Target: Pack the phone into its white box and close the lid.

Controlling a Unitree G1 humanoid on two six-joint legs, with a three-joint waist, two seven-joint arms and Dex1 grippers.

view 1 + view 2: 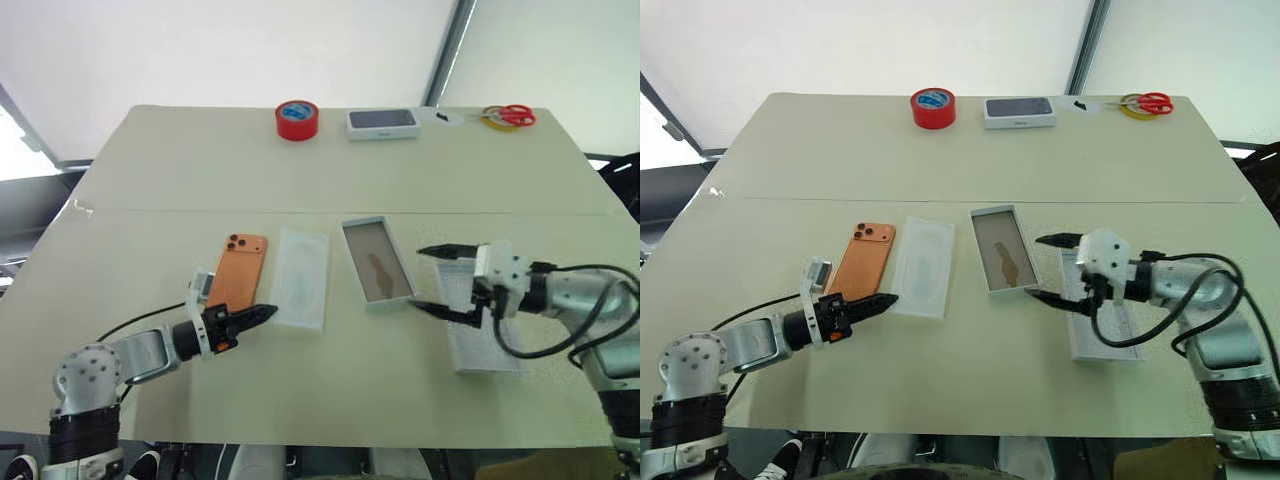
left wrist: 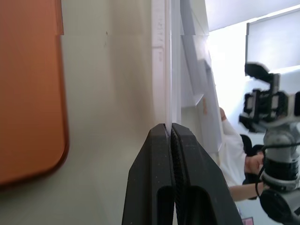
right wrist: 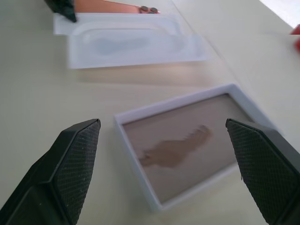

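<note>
Pale desk (image 1: 330,400) work has barely begun: the phone (image 1: 238,270) lies face down, well left of the white box (image 1: 377,260), unpacked, while the left hand (image 1: 262,315) pinches the moulded insert (image 1: 301,278) between them and the right hand (image 1: 432,280) hovers spread at the box, nothing lidded.

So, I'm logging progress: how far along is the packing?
Nothing is packed yet. The phone lies on the table, the white box is empty and the lid lies apart. In hand: the left gripper is shut on an edge of the moulded insert, and the right gripper stands open by the box. Left to do: phone in, lid on.
</note>
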